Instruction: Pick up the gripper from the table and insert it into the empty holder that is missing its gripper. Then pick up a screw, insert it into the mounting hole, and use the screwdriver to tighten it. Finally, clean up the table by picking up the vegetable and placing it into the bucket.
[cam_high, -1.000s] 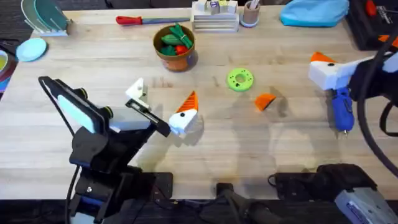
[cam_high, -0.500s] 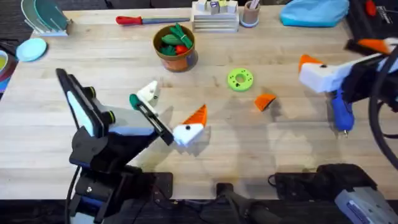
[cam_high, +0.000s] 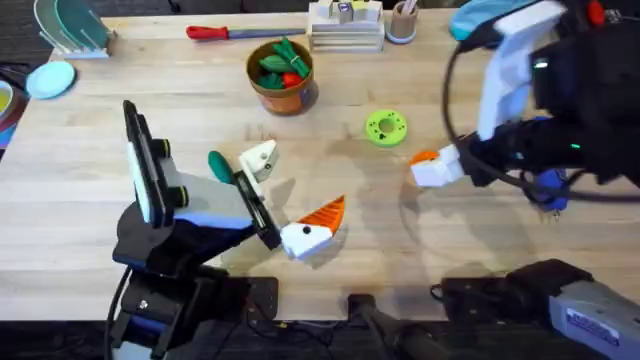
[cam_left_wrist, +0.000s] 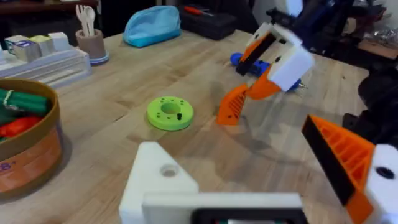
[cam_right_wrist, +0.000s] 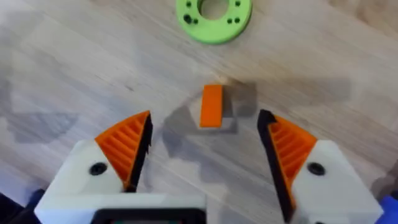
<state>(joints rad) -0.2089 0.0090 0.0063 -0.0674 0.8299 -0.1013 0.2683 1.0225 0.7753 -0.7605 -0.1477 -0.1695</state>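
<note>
Overhead, right claw (cam_high: 432, 168): lowered to the worktop (cam_high: 400, 240) over the orange gripper (cam_high: 424, 157), which lies loose beside the lime-green disc (cam_high: 386, 128).
Overhead, left claw (cam_high: 285, 195): fingers spread wide, holding nothing; one finger is a bare white holder (cam_high: 258, 160), the other carries an orange pad.
Overhead, vegetable (cam_high: 219, 164): dark green, on the wood just beside the holder.
Overhead, bucket (cam_high: 281, 74): orange-brown, upright toward the far edge, green and red toy pieces inside.
Overhead, screwdriver (cam_high: 548, 185): blue, on the wood under the right arm, mostly hidden.
Overhead, surroundings: a red-handled tool (cam_high: 225, 32) and a blue pouch (cam_high: 500, 18) along the far edge.
Left wrist: the right claw (cam_left_wrist: 264, 59) stands over the gripper (cam_left_wrist: 233, 106), its tip at the wedge; disc (cam_left_wrist: 170, 113) near it, bucket (cam_left_wrist: 28, 155) at the side, pouch (cam_left_wrist: 152, 26) behind.
Right wrist: right claw (cam_right_wrist: 205, 146) wide apart, the gripper (cam_right_wrist: 212, 106) lying between the two ribbed pads (cam_right_wrist: 129, 146), touching neither; disc (cam_right_wrist: 214, 18) beyond.
</note>
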